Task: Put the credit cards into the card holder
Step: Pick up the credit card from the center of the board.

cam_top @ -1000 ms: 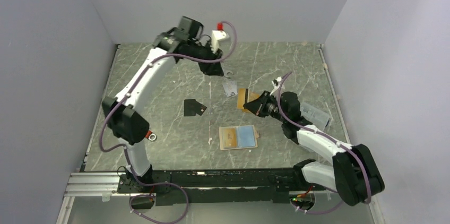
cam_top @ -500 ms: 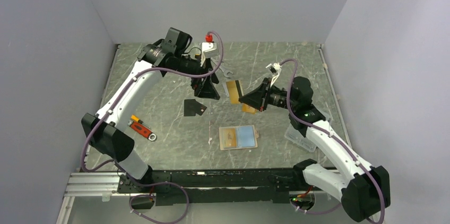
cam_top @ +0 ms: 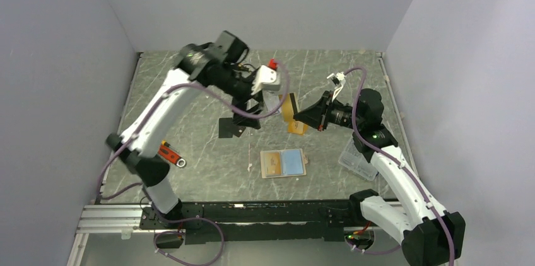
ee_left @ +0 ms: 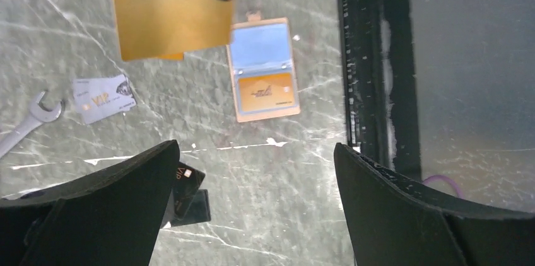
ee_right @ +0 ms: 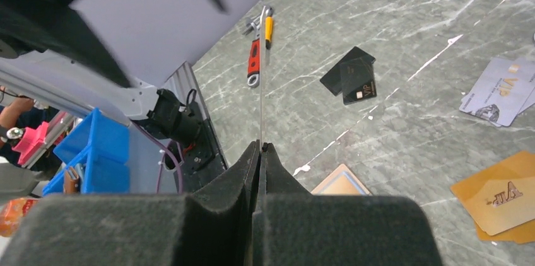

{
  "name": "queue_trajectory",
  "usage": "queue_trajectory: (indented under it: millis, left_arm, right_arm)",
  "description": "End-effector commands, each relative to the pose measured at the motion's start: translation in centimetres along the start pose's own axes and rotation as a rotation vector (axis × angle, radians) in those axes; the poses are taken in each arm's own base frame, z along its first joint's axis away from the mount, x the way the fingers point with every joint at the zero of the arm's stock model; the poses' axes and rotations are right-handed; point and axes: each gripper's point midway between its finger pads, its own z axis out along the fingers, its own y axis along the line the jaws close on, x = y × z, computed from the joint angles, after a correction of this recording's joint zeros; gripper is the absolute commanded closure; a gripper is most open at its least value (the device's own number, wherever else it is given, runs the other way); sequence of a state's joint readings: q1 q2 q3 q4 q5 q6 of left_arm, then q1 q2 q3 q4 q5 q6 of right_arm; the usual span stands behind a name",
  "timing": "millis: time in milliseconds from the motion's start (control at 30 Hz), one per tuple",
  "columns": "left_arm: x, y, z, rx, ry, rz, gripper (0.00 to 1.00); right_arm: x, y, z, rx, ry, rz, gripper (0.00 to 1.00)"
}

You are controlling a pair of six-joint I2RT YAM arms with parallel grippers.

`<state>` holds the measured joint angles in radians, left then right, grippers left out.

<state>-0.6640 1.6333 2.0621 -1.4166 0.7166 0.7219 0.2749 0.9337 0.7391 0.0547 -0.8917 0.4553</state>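
Observation:
My right gripper [cam_top: 304, 116] is shut on an orange-gold credit card [cam_top: 290, 105], held above the table; it shows edge-on [ee_right: 261, 89] in the right wrist view and flat [ee_left: 170, 23] in the left wrist view. Another orange card [cam_top: 295, 128] lies on the table below it. The tan card holder [cam_top: 283, 163] lies open and flat, its orange and blue panels up. My left gripper [cam_top: 245, 120] hangs open and empty over the black cards [ee_left: 186, 190]. A silver-grey card [ee_left: 104, 98] lies beside a wrench [ee_left: 25, 127].
A red-handled wrench and a yellow-handled tool lie at the left. At the right, beside my right arm, sits a clear plastic box [cam_top: 359, 159]. Grey walls close the table on three sides, and the black base rail [ee_left: 369, 89] runs along the near edge.
My left gripper has opened wide and risen a little, above the black cards. My right gripper has risen from the table with the orange-gold card.

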Motion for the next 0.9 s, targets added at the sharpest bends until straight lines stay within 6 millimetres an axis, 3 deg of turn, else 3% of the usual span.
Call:
queue_trajectory:
  millis: [0, 67, 133, 167, 200, 267, 333, 467, 633, 767, 867]
  left_arm:
    - [2.2, 2.5, 1.3, -0.076, 0.134, -0.035, 0.01]
    - [-0.4, 4.1, -0.9, -0.294, -0.005, 0.093, 0.01]
    - [-0.2, 6.0, -2.0, -0.418, -0.016, 0.065, 0.01]
    - [1.0, 6.9, -1.4, -0.412, 0.015, 0.0, 0.01]
    - [2.6, 6.5, -0.1, -0.33, 0.062, -0.051, 0.01]
    - [3.0, 5.3, 1.5, -0.164, 0.048, -0.128, 0.01]
    - [3.1, 5.7, 2.8, -0.159, 0.011, -0.178, 0.01]
    - [1.8, 6.7, 2.7, -0.274, -0.125, -0.197, 0.01]
    - [0.1, 4.7, 3.5, -0.112, -0.318, -0.315, 0.0]
    - [-0.5, 4.8, 3.0, 0.012, -0.469, -0.483, 0.16]
    - [-0.4, 4.5, 2.8, 0.053, -0.505, -0.531, 0.21]
  right_arm:
    - [-2.0, 0.9, -0.5, -0.002, -0.028, -0.05, 1.0]
    - [-2.2, 0.6, -0.6, 0.013, -0.033, -0.04, 1.0]
    - [-2.2, 0.3, -0.7, 0.023, -0.034, -0.034, 1.0]
    - [-2.3, 0.3, -0.7, 0.026, -0.038, -0.034, 1.0]
    - [-2.4, 0.3, -0.7, 0.027, -0.043, -0.033, 1.0]
    - [-2.6, 0.3, -0.7, 0.029, -0.053, -0.032, 1.0]
    - [-2.8, 0.2, -0.6, 0.031, -0.055, -0.032, 1.0]
    - [-2.9, 0.1, -0.5, 0.031, -0.059, -0.027, 1.0]
    - [-3.0, -0.3, 0.0, 0.018, -0.078, 0.003, 1.0]
    - [-3.3, -0.3, 0.7, -0.024, -0.097, 0.043, 1.0]
    - [-3.5, -0.2, 1.1, -0.055, -0.106, 0.057, 1.0]
